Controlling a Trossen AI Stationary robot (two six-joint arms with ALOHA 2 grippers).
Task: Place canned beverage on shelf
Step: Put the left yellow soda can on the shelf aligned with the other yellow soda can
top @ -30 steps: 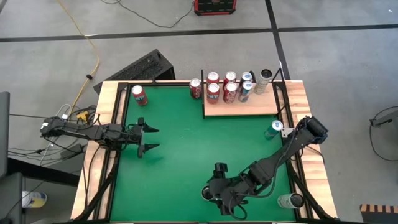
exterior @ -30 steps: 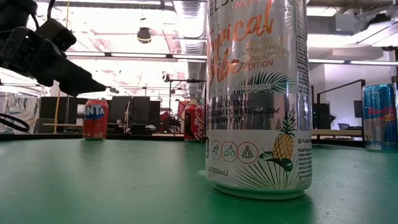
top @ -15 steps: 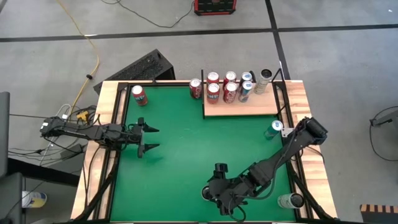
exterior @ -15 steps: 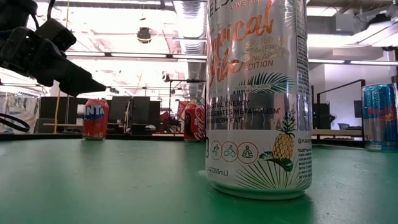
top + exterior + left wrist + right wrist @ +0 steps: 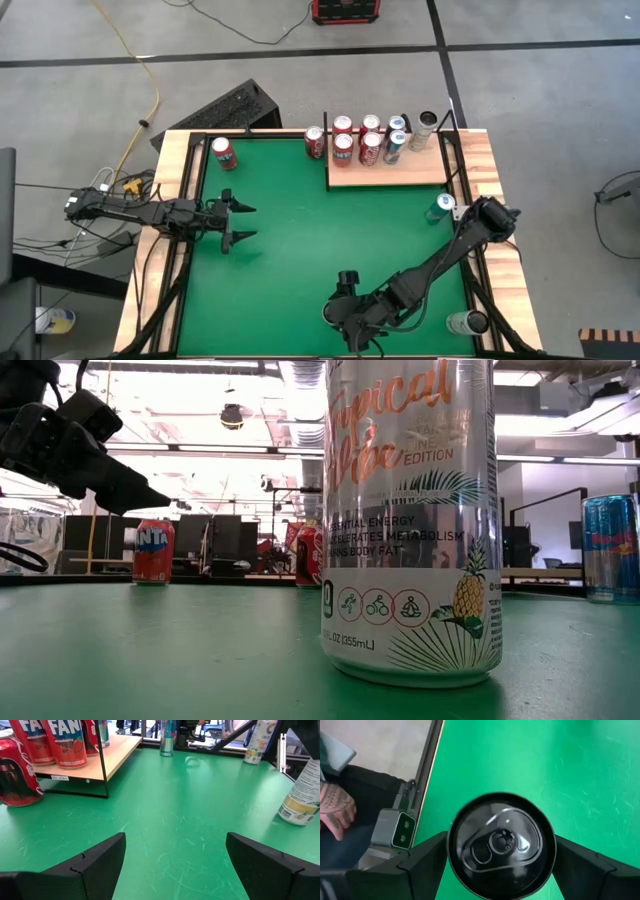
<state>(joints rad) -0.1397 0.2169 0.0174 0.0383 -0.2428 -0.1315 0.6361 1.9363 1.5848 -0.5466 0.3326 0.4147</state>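
- A silver canned beverage (image 5: 408, 520) with a pineapple print stands upright near the front edge of the green surface (image 5: 300, 230), close to the low camera; in the right wrist view its dark top (image 5: 501, 845) is seen from straight above.
- The right end effector (image 5: 345, 312) hangs over this can with its fingers (image 5: 422, 857) spread wide on either side of the top; open, one finger on each side, and I cannot tell whether they touch the can.
- The shelf (image 5: 388, 168), a pale wooden board with thin black posts, lies at the far edge of the surface, right of centre, well apart from the silver can.
- On the shelf stand several upright cans along its back edge: red ones (image 5: 356, 140), a blue-and-silver one (image 5: 395, 142) and a pale one (image 5: 426, 130).
- A red can (image 5: 314, 142) stands on the green just beside the shelf's left edge.
- Another red can (image 5: 223, 152) stands near the far left corner of the surface.
- A blue can (image 5: 438, 208) stands near the right rail, and a light can (image 5: 465, 322) stands on the green surface at the front right.
- The left end effector (image 5: 240, 222) hovers above the left part of the surface, fingers (image 5: 95, 862) open and empty, pointing toward the centre.
- A person's hand (image 5: 335, 812) shows beyond the surface's edge in the right wrist view.
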